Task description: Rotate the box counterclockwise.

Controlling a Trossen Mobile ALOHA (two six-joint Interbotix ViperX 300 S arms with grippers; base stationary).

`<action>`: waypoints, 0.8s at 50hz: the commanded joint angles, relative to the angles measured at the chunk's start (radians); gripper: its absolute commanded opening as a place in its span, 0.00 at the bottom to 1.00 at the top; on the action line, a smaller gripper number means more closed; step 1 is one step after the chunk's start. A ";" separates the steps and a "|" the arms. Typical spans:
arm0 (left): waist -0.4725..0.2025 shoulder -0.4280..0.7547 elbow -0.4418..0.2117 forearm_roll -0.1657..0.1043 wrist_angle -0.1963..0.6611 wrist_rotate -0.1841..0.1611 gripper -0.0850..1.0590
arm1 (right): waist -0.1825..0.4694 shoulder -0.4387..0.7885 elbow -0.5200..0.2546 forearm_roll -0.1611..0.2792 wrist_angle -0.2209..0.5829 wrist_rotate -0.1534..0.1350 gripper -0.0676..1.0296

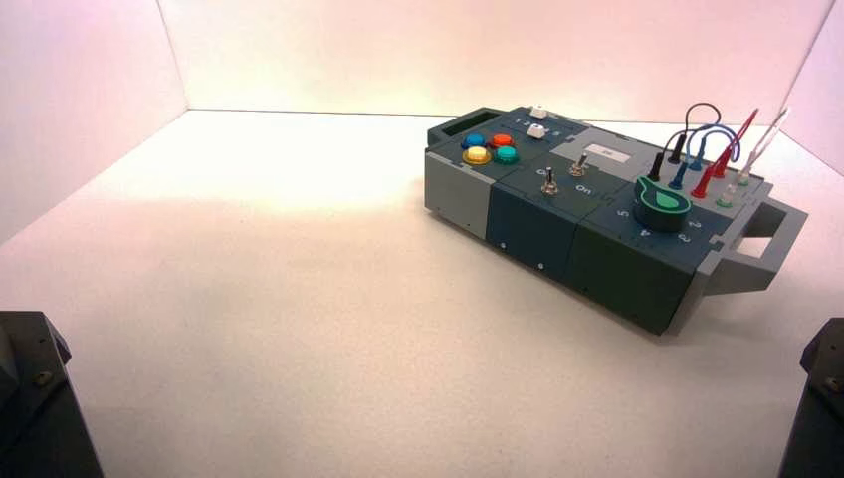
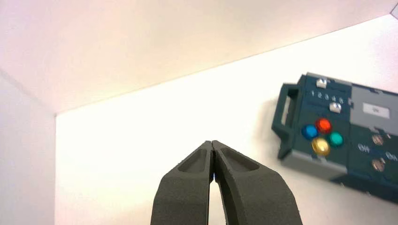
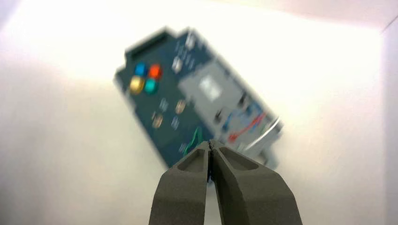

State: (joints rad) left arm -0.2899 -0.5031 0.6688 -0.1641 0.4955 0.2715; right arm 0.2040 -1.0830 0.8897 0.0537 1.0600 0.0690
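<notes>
The box [image 1: 587,229] is set on the worktop [image 1: 249,329], towards one to two o'clock in the high view, with its long axis laid from ten to four o'clock. Its four coloured buttons [image 1: 490,149] are carried at the ten o'clock end; the green dial [image 1: 661,204] and plugged wires [image 1: 719,149] are carried at the four o'clock end.

Both arms are held back at the near edge, at eight and four o'clock, presumably so that the turn can be started from either end. The left claw [image 2: 212,143] is held with its fingers together, apart from the box. The right claw [image 3: 210,142] is likewise closed on nothing, and no contact with the box is seen. For a counterclockwise turn, the four o'clock end should be swung towards three o'clock, and the opposite end towards nine. Contact is best made low on the casing or at the end handle [image 1: 771,249], as the upright wires could be snagged.

In the high view, both claws are out of sight; the underside and far long wall of the box are hidden. In the right wrist view, the dial is partly covered by the claw, and its setting cannot be read. In the left wrist view, the dial end is cut off.
</notes>
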 commanded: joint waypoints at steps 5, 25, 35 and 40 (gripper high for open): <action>-0.054 0.184 -0.173 -0.002 -0.049 0.014 0.05 | 0.021 0.078 -0.066 0.147 0.060 0.003 0.04; -0.183 0.563 -0.492 -0.003 -0.038 0.069 0.05 | 0.021 0.031 0.046 0.255 0.114 0.061 0.04; -0.236 0.707 -0.629 -0.003 -0.009 0.081 0.05 | 0.021 0.021 0.081 0.313 0.115 0.071 0.04; -0.253 0.762 -0.686 -0.003 0.005 0.081 0.05 | 0.021 0.025 0.092 0.321 0.117 0.071 0.04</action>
State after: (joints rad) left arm -0.5323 0.2500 0.0506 -0.1657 0.4970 0.3482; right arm 0.2224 -1.0661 0.9894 0.3590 1.1796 0.1350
